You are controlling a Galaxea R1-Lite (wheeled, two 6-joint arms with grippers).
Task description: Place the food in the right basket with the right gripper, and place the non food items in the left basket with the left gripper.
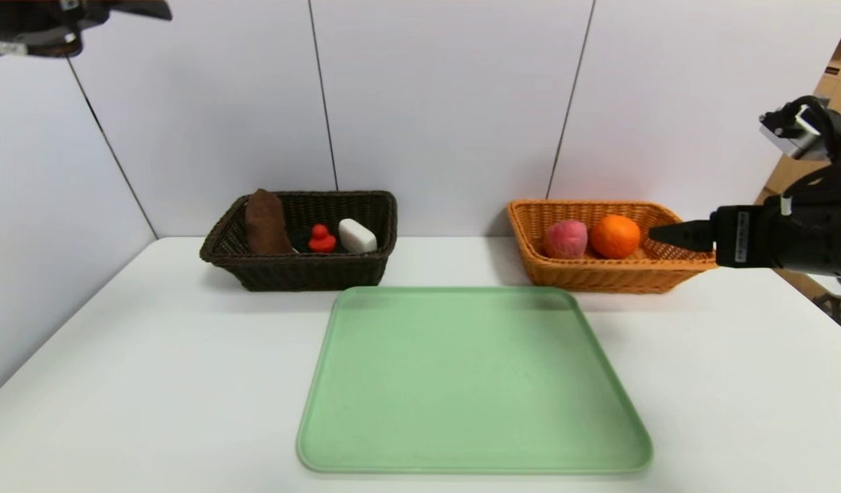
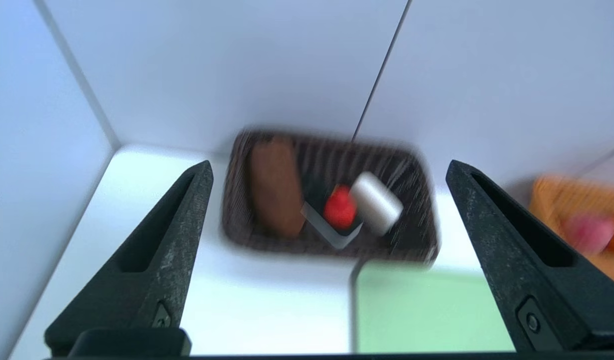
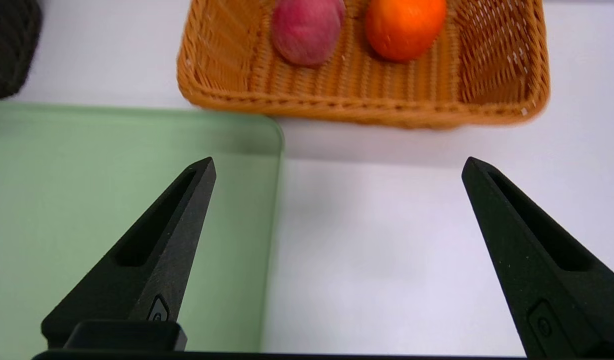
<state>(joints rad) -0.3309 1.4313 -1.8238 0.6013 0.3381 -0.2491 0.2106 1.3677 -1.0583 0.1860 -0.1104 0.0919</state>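
Nearest, filling the lower centre of the head view, the green tray [image 1: 472,383] lies bare, so by my reading the sorting is done and the remaining risk is in pulling the arms away. Past it at mid-left, the dark basket [image 1: 304,270] holds a brown item [image 1: 264,222], a red toy [image 1: 321,239] and a white block [image 1: 357,235]. At mid-right, the orange basket [image 1: 598,274] holds a pink fruit [image 1: 566,239] and an orange [image 1: 615,236]. The right gripper [image 3: 337,167] reaches in from the right edge, its tip near that basket's right rim; the wrist view shows its fingers spread wide and holding nothing. A low sideways sweep could clip the rim and shove or tip the light basket. The left gripper [image 2: 327,167] sits high in the upper left corner, fingers wide apart and empty, well clear of the dark basket, so little threatens there.
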